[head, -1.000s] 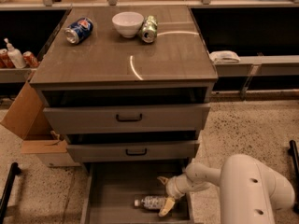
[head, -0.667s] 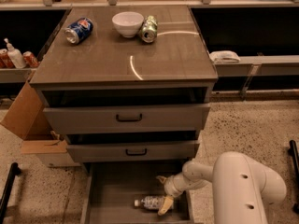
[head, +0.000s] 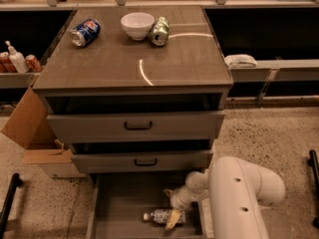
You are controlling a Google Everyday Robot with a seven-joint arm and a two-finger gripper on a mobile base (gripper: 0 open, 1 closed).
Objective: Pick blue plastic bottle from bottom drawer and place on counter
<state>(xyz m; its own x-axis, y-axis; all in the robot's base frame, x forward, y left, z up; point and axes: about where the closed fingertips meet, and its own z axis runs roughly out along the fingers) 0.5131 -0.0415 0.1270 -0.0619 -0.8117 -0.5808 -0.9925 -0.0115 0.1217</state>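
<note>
The blue plastic bottle [head: 160,216], small and clear with a white cap pointing left, lies on its side on the floor of the open bottom drawer [head: 119,210]. My gripper [head: 170,206] reaches down into the drawer at the bottle's right end. Its fingers are spread apart, and the lower yellowish fingertip [head: 172,219] lies over the bottle's base. The bottle rests on the drawer floor. The counter [head: 164,59] is the glossy grey-brown cabinet top above. My white arm [head: 239,193] fills the lower right.
On the counter stand a blue soda can [head: 85,32] on its side, a white bowl [head: 137,25] and a green can [head: 160,30]. The two upper drawers [head: 137,126] are slightly open. A cardboard box [head: 30,128] stands left of the cabinet. Shelves run along both sides.
My white arm link has swung left, nearer the drawer. The gripper stays at the bottle's right end, and the bottle has not moved.
</note>
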